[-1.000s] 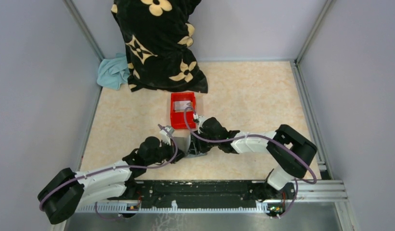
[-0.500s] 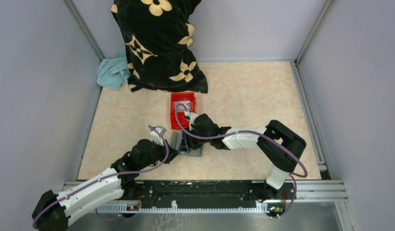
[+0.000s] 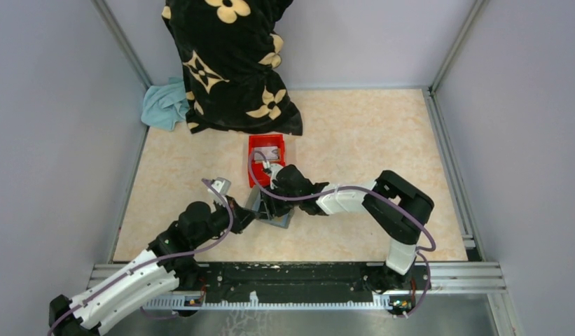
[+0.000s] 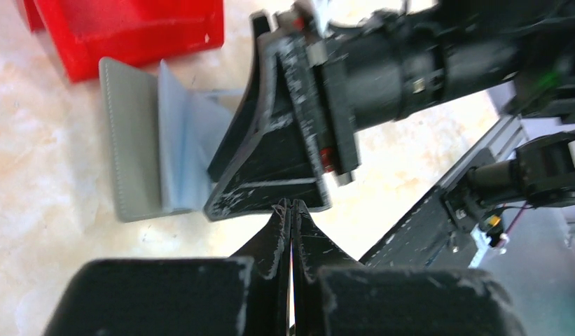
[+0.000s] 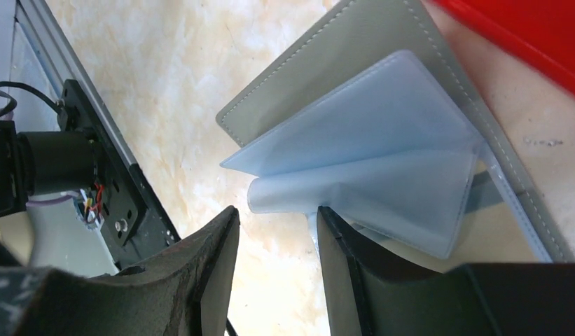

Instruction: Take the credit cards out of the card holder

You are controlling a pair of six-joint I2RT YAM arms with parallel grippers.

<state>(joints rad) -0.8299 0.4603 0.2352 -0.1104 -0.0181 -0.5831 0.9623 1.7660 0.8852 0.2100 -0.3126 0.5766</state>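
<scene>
The card holder lies open on the table just in front of the red bin. Its grey cover and fanned blue-grey sleeves fill the right wrist view. It also shows in the left wrist view. No card shows in the sleeves. One silver-grey credit card lies in the bin. My right gripper is open over the holder, with one finger against the sleeves' lower edge. My left gripper is shut and empty, its tips just short of the right gripper's finger.
The red bin stands right behind the card holder. A black blanket with cream flowers and a teal cloth lie at the back left. Grey walls enclose the table on three sides.
My left arm has lifted its gripper and moved it slightly left, still close to the holder. My right arm has reached further left over the holder, which has shifted slightly left.
</scene>
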